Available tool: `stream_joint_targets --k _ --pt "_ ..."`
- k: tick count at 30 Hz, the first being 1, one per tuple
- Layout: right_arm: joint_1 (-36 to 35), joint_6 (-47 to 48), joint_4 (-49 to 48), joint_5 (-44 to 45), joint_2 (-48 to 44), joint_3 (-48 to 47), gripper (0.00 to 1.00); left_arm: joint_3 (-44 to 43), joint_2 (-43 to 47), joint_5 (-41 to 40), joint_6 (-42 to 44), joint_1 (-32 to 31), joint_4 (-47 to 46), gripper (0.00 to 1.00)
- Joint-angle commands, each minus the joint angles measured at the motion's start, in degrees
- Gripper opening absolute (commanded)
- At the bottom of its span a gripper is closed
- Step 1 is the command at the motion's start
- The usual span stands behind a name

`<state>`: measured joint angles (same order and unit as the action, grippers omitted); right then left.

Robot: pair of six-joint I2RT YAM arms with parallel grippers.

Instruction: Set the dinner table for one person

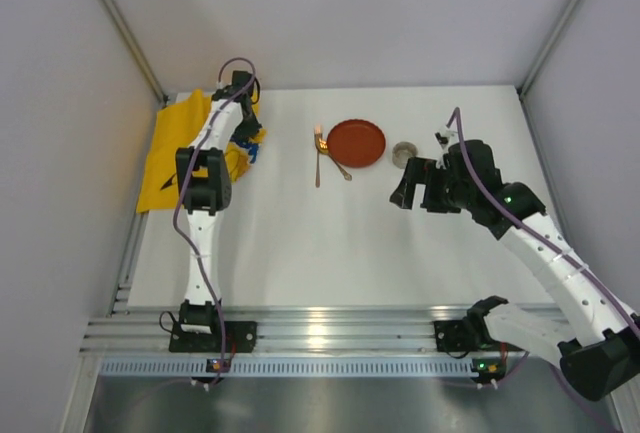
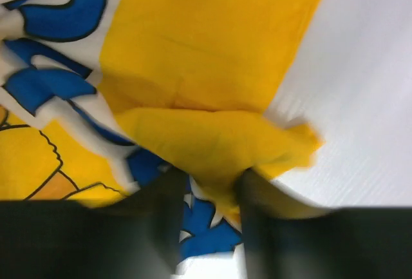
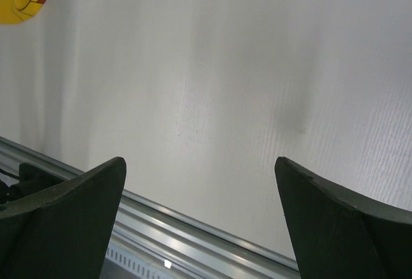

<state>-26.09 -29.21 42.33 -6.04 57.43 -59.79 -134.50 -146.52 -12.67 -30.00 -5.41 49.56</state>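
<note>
The white dinner table (image 1: 330, 243) holds a crumpled yellow Pikachu-print cloth mat (image 1: 180, 158) at the far left. A red plate (image 1: 356, 143) sits at the far middle, with a gold fork (image 1: 318, 153) and spoon (image 1: 340, 166) to its left. My left gripper (image 1: 247, 138) is at the mat's right edge. In the left wrist view it (image 2: 209, 214) is shut on a bunched fold of the mat (image 2: 212, 137). My right gripper (image 1: 415, 196) hovers open and empty over the table's right half (image 3: 201, 189).
A small round cup (image 1: 404, 154) stands just right of the plate. An aluminium rail (image 1: 320, 333) runs along the near edge and also shows in the right wrist view (image 3: 193, 227). Grey walls close in the left, right and back.
</note>
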Motion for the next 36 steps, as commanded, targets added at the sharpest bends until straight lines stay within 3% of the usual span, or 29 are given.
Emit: stream_joint_targets --k 1,2,3,11,18,25,27,28,33,34,35,36 --pt "0.2 2.0 -2.4 -1.7 1.5 -2.8 1.00 4.2 -1.8 1.9 2.7 0.0 4.9 0.17" --pt "0.2 2.1 -2.4 -1.8 1.8 -3.0 1.00 5.6 -1.5 1.8 3.0 0.0 5.0 0.04" --pt "0.2 2.2 -2.4 -2.2 1.6 -3.1 1.00 9.7 -0.3 0.9 2.8 0.0 5.5 0.00" --pt "0.2 3.1 -2.1 -3.9 -3.2 -0.9 1.00 29.3 16.4 -3.2 3.1 0.0 4.7 0.00" --pt "0.3 4.0 -0.9 -4.9 -6.2 -0.8 1.00 47.8 45.7 -2.9 2.8 -2.5 4.0 0.00" --pt "0.5 5.7 0.1 -4.7 -6.3 -0.7 1.00 58.2 61.9 -0.8 -9.8 -21.6 10.6 0.00" --pt "0.6 5.9 0.4 -4.2 -6.1 -0.7 1.00 60.7 63.8 2.1 -15.3 -30.6 10.6 0.00" --pt "0.6 6.1 0.5 -4.2 -5.8 -0.7 1.00 60.9 64.1 3.0 -17.1 -30.6 10.0 0.00" --pt "0.6 6.6 1.6 -4.0 -6.3 -0.3 1.00 56.1 59.5 9.4 -22.4 -42.9 4.1 0.00" --pt "0.6 6.8 2.0 -3.9 -6.5 -0.2 1.00 53.0 58.0 11.2 -21.9 -45.6 3.1 0.11" --pt "0.7 6.7 2.1 -3.7 -6.8 0.4 1.00 50.8 56.6 12.4 -21.7 -47.1 2.9 0.39" --pt "0.8 6.9 2.2 -3.5 -7.0 0.7 1.00 48.3 53.4 12.4 -21.2 -48.5 3.1 0.73"
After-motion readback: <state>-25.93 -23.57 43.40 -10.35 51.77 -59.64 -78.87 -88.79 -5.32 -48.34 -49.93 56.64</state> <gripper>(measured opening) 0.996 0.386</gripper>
